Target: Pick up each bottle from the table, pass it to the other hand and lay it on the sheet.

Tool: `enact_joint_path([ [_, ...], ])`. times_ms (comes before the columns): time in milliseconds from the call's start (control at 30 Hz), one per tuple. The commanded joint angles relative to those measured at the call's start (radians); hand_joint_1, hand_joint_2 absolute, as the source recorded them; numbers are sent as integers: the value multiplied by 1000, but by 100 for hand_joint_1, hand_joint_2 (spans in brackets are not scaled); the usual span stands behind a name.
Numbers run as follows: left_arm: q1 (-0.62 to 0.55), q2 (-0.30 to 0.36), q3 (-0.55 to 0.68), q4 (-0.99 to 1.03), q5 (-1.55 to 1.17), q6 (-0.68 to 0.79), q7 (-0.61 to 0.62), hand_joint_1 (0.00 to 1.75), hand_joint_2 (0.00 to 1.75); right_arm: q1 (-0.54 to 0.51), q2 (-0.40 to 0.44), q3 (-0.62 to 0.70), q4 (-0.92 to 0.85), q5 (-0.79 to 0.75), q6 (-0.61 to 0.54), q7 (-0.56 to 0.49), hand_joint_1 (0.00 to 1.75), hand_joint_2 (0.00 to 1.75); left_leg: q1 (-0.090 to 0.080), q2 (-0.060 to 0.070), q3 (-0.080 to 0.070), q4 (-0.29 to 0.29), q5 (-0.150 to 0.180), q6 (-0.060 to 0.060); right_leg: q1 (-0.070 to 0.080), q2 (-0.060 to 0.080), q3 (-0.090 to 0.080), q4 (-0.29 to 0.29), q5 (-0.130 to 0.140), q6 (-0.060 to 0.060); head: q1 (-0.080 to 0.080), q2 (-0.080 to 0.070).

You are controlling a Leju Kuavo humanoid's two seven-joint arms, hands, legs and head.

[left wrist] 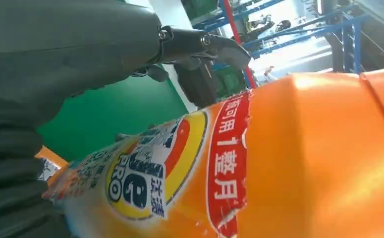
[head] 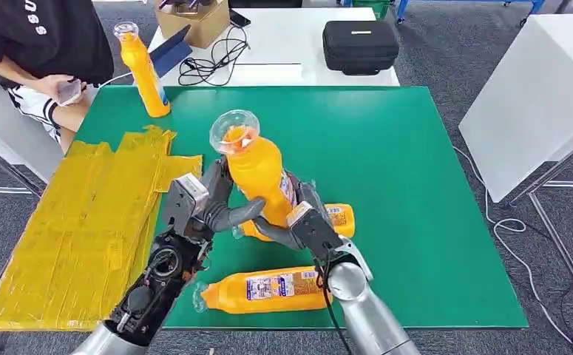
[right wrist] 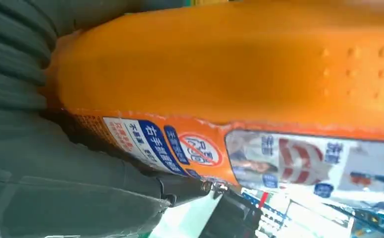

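Hands first: my right hand [head: 307, 222] wraps the orange bottle [head: 257, 168], fingers curled round its lower body; my left hand is at it from the opposite side. I judge this the middle of the hand-over; which hand carries the weight I cannot tell.

I hold the bottle above the green tabletop [head: 387, 148], between my two hands, roughly upright and leaning a little, its clear cap [head: 234, 129] on top. In my left wrist view its label [left wrist: 180, 163] lies right against my thumb [left wrist: 81, 44]; in my right wrist view the orange body [right wrist: 219, 64] sits tight against my palm.

The yellow sheet [head: 83, 229] lies off to my left, so my left hand is the nearer one to lay the bottle there, and its long axis must tip from standing to flat.

Two more bottles lie on their sides near my right hand: one [head: 268, 290] close to the front edge, one [head: 338, 218] partly hidden behind my right hand. Another bottle [head: 144, 70] stands at the far corner, beside a seated person [head: 39, 44].
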Motion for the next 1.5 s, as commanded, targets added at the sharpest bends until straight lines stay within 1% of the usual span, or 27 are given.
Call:
enact_joint_path([
  [33,-34,-12,100,130,31,11,6,0,175,-55,-5,112,108,15,8,-12,175,175,1,4,5,-1,-1,-1,1,2,4,-1,0,1,0,0],
  [100,-29,-13,105,121,41,3,3,0,175,-60,-3,115,117,22,0,-11,175,175,0,3,3,-1,-1,-1,0,2,2,-1,0,0,0,0],
  [133,-25,-14,108,113,44,3,2,30,175,-60,-1,112,115,24,-2,-9,175,175,1,4,4,-1,-2,-1,0,2,4,-1,0,1,0,0],
  [167,-24,-14,109,108,44,3,2,147,175,-58,0,109,113,31,-5,-5,175,175,1,3,3,-1,-1,-1,0,2,3,-1,0,1,0,0],
  [200,-23,-14,108,102,44,3,1,143,175,-57,1,106,110,33,-6,-4,175,175,0,2,2,-1,-1,-1,0,1,2,-1,0,0,0,0],
  [233,-20,-13,107,93,47,0,-1,105,175,-56,2,102,107,38,-5,-1,175,175,1,3,4,0,-2,-1,1,1,4,-1,-1,1,0,0],
  [267,-17,-10,104,82,53,-8,-4,19,175,-59,2,100,107,42,-4,1,175,175,0,2,3,0,-1,-1,1,1,2,-1,-1,1,0,0],
  [433,-15,-10,102,76,54,-9,-4,21,175,-60,2,96,106,44,-3,2,175,175,0,2,2,0,-1,-1,1,0,2,0,-1,1,0,0],
  [467,-13,-7,99,70,53,-13,-6,59,175,-60,3,95,107,47,-3,4,175,175,1,2,3,0,-2,-1,1,1,2,0,-1,1,0,0],
  [500,-10,-6,96,64,52,-16,-8,47,175,-61,4,92,107,53,-4,6,175,175,0,2,2,0,-1,-1,1,1,2,-1,0,1,0,0],
  [533,-6,-5,91,52,49,-21,-10,3,175,-60,5,87,106,60,-5,8,175,175,1,2,3,0,-2,-1,1,1,3,-1,-1,1,0,0],
  [567,-2,-4,87,42,48,-25,-11,0,175,-61,6,84,106,64,-5,9,175,175,0,2,2,0,-1,-1,1,1,2,0,0,1,0,0],
  [933,14,2,59,-24,61,-62,-13,0,175,-66,-1,77,115,83,-9,15,175,175,0,1,2,0,-1,-1,1,0,1,-1,0,1,0,0],
  [1033,39,11,37,-93,65,-86,-24,0,175,-71,-6,78,135,95,-29,18,175,175,0,1,1,0,-1,-1,1,0,1,-1,0,1,0,0],
  [1100,48,12,28,-125,64,-92,-27,0,175,-73,-7,75,146,96,-39,14,175,175,1,3,4,1,-3,-1,2,1,4,-1,-1,1,0,0],
  [1167,52,16,16,-147,58,-101,-28,0,175,-72,-6,75,153,108,-53,6,175,175,1,2,2,0,-1,-1,1,0,2,-1,-1,1,0,0],
  [1367,61,11,-8,-176,25,-107,-39,0,175,-60,2,84,148,135,-57,9,175,175,1,1,3,0,-2,-1,1,-1,3,-1,-1,1,0,0],
  [1400,63,10,-9,-178,23,-107,-39,0,175,-58,3,86,149,137,-57,10,175,175,0,1,1,0,-1,-1,1,0,1,-1,0,1,0,0],
  [1467,63,10,-9,-178,23,-107,-39,0,175,-58,3,86,149,137,-57,10,175,175,1,2,4,0,-2,-1,1,0,4,-1,-1,1,0,0],
  [1500,63,10,-8,-179,21,-107,-40,0,175,-59,4,89,152,140,-57,12,175,175,0,1,1,0,-1,-1,1,-1,1,-1,0,1,0,0],
])
